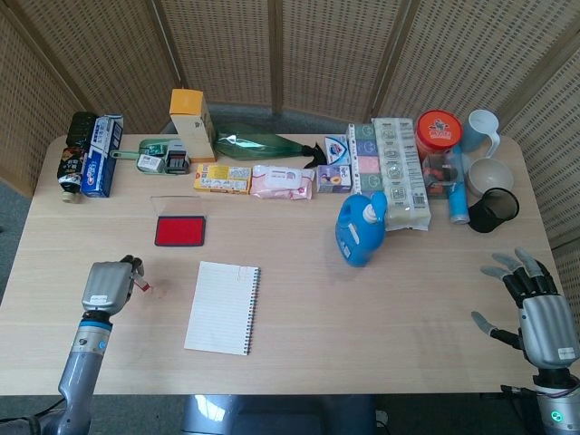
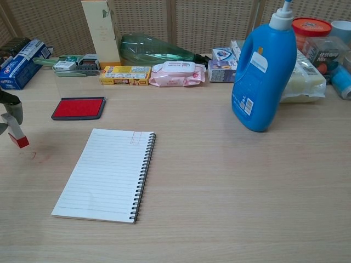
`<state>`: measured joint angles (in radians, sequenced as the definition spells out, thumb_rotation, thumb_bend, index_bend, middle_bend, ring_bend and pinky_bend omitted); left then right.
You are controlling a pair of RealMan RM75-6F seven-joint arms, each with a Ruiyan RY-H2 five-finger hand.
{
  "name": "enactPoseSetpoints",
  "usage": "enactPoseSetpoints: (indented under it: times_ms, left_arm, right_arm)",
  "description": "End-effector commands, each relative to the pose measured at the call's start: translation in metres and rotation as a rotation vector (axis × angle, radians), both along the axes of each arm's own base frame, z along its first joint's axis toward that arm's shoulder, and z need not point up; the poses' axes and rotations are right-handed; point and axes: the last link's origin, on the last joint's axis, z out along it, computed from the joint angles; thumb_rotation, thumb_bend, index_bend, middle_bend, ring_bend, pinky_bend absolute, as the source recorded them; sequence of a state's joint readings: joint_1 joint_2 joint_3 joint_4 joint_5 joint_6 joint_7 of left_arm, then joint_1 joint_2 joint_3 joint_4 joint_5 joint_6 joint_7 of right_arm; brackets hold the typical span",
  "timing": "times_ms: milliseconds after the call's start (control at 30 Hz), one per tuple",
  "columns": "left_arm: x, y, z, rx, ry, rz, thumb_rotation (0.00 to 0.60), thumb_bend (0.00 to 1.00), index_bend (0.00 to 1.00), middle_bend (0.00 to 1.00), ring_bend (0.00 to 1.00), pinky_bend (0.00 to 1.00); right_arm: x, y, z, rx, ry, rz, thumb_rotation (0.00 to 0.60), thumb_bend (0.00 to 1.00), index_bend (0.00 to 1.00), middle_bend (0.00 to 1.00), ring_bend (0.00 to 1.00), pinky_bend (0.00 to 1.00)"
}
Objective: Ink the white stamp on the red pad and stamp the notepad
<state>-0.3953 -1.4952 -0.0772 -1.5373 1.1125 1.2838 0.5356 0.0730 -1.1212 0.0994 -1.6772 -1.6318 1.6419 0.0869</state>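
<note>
Stamp (image 2: pixel 16 134) half hidden by left hand's (image 1: pixel 107 285) fingers (image 2: pixel 15 111).

Red pad (image 1: pixel 179 231), white lined notepad (image 1: pixel 223 307), blue bottle (image 2: pixel 264 71).

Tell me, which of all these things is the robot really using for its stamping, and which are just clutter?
In use:
white stamp, held off the table by the left hand
red ink pad, lid off
spiral notepad, lying open

Just lying about:
blue detergent bottle
green bottle, on its side
toothpaste box
pink wipes pack
white jug
right hand, idle, holding nothing
</note>
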Motion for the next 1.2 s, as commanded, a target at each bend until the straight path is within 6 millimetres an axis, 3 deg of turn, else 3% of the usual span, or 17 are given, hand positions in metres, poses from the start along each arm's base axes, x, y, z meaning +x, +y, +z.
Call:
enactPoseSetpoints:
  times_ms: [33, 533, 900, 1200]
  left_arm:
    - [0.001, 0.0, 0.001, 0.007, 0.004, -0.012, 0.6, 0.49, 0.84, 0.76, 0.66, 0.66]
    - [0.001, 0.004, 0.006, 0.022, 0.013, -0.02, 0.6, 0.49, 0.84, 0.77, 0.66, 0.66]
    - [0.028, 0.05, 0.025, 0.068, -0.011, -0.117, 0.6, 0.48, 0.84, 0.77, 0.66, 0.65]
    - [0.035, 0.063, 0.02, 0.067, 0.002, -0.112, 0.6, 0.48, 0.84, 0.77, 0.66, 0.64]
  right_arm:
    - [0.0, 0.0, 0.0, 0.001, 0.0, 0.0, 0.6, 0.0, 0.3, 0.21, 0.1, 0.12]
    - [0.0, 0.0, -0.001, 0.001, 0.0, 0.001, 0.6, 0.0, 0.3, 0.21, 0.1, 0.12]
    - [-0.001, -0.001, -0.003, 0.01, 0.005, -0.007, 0.6, 0.0, 0.3, 0.22, 0.1, 0.12]
    - [-0.003, -0.004, -0.004, 0.017, 0.006, -0.02, 0.6, 0.0, 0.3, 0.22, 0.1, 0.12]
